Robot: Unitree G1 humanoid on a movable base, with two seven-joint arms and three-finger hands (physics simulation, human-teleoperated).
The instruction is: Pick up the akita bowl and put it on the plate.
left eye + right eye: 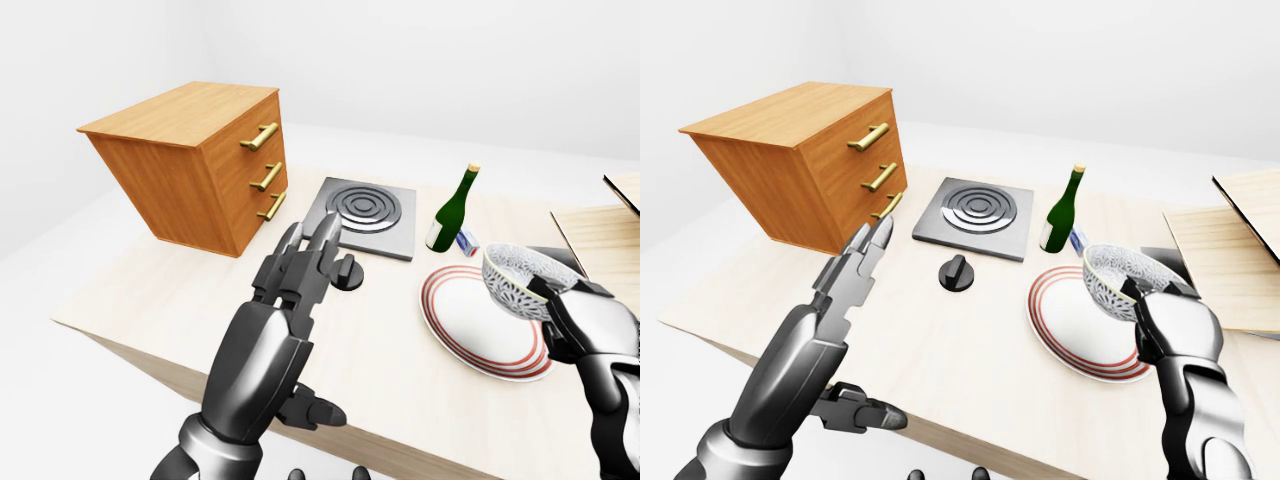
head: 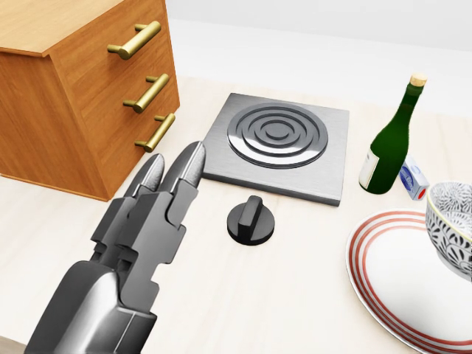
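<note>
The white akita bowl with a dense black pattern (image 1: pixel 1118 276) is held tilted above the glossy white plate ringed with red stripes (image 1: pixel 1060 325), over its right part in the right-eye view. The right hand (image 1: pixel 1170 325), grey metal with black joints, clasps the bowl's right rim, fingers closed on it. Left of the plate, the left hand (image 1: pixel 855 270) hangs over the pale wooden table (image 1: pixel 940 340) with fingers straight and released, holding nothing, near a round black knob (image 1: pixel 957 273).
</note>
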